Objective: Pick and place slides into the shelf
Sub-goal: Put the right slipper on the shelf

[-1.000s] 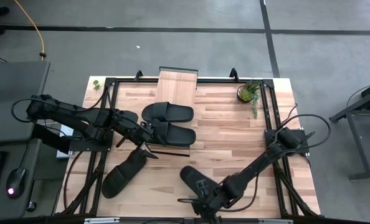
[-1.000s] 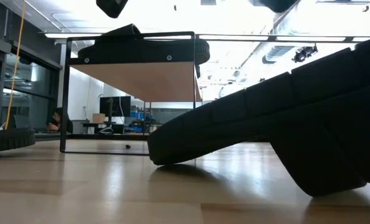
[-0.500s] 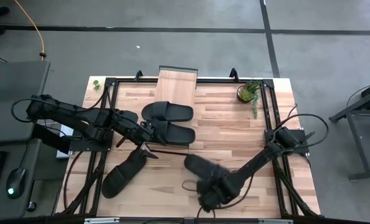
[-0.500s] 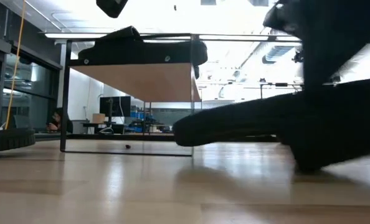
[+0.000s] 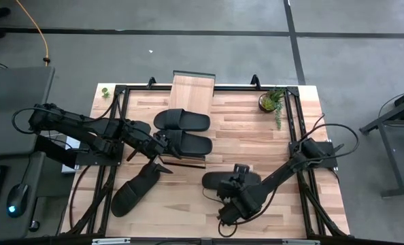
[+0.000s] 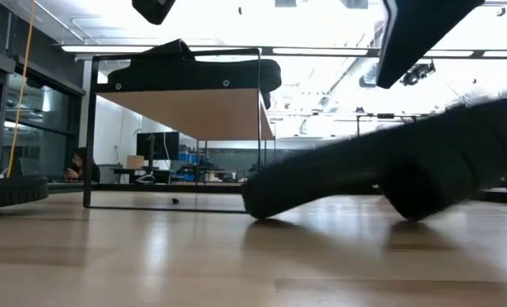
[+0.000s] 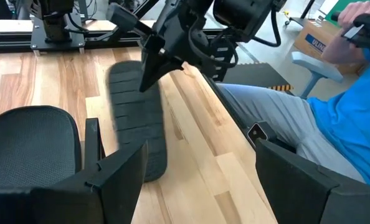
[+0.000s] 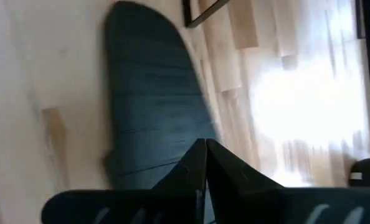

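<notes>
Closest to the front edge, well out from the shelf (image 5: 193,92), the right gripper (image 5: 238,175) has its fingers pressed tight together with nothing between them. The tip is above one slide (image 5: 219,182), which lies flat-ish on the tabletop (image 5: 256,136) with a ribbed face up. The right wrist view shows it best: the two closed fingers (image 8: 197,163) meet in a point right over the ribbed rubber. From table height that slide (image 6: 390,166) fills much of the right half of the frame, and I honestly can't tell if its far end is lifted or if that's just the angle.

A second loose slide (image 5: 137,189) sits on the table too, off toward the left arm's side of the shelf and angled.

Next up is the left gripper (image 5: 164,151), hanging just beside the front end of the shelf. Its fingers are spread wide and holding nothing. In its own camera you can see straight between them (image 7: 203,180) to bare wood.

Then the shelf itself: a light plank on a thin black frame, running away from the front edge. It's carrying two slides, both lying across it. The nearer one (image 5: 188,144) is right by the left gripper, and the other one (image 5: 181,121) is just behind it and nearly touching. The back part of the plank is bare.

A small potted plant (image 5: 271,101) is at the far corner, well off to the right arm's side of the shelf. The left wrist view also catches a person (image 7: 341,124) in a blue top sitting past the table edge.
</notes>
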Tool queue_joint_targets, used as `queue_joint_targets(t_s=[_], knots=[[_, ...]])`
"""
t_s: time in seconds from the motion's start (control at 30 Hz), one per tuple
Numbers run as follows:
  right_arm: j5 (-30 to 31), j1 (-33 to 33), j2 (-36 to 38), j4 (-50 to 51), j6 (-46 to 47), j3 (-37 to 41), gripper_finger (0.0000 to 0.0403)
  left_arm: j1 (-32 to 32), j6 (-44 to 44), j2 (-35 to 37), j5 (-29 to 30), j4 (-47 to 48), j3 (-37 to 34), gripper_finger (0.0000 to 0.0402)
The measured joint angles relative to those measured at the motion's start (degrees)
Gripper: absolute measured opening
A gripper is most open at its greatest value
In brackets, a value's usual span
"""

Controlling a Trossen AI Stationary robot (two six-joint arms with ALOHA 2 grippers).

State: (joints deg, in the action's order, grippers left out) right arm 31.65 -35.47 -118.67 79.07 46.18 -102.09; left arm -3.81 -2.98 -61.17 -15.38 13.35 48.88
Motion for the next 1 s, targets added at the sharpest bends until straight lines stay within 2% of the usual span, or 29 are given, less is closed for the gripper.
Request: queue_joint_targets(t_s=[0.23, 0.37, 0.53, 0.73, 0.87, 1.0], knots=[[-0.29, 1.26, 0.16, -1.33, -1.7, 0.0, 0.0, 0.0, -0.09, 0.0, 0.0, 0.0, 0.0, 0.028], [-2.58, 0.75, 1.22, -9.31, -6.25, -0.02, 0.0, 0.0, -0.09, 0.0, 0.0, 0.02, 0.0, 0.028], [-9.07, -1.43, 1.29, -21.84, -15.18, 0.02, 0.0, 0.0, -0.11, 0.0, 0.0, 0.0, 0.0, 0.028], [-10.9, -3.83, 1.35, -23.84, -14.49, 1.36, 0.0002, 0.0, -0.13, 0.0, 0.0, 0.02, 0.0, 0.028], [-10.85, -4.49, 1.18, -23.72, -13.27, 1.86, 0.0022, 0.0, -0.16, 0.0, -0.01, -0.01, 0.0, 0.028], [-10.92, -4.48, 0.32, -24.3, -13.22, 1.86, 0.0069, 0.04, -0.31, 0.0, 0.0, -0.14, 0.0, 0.028]])
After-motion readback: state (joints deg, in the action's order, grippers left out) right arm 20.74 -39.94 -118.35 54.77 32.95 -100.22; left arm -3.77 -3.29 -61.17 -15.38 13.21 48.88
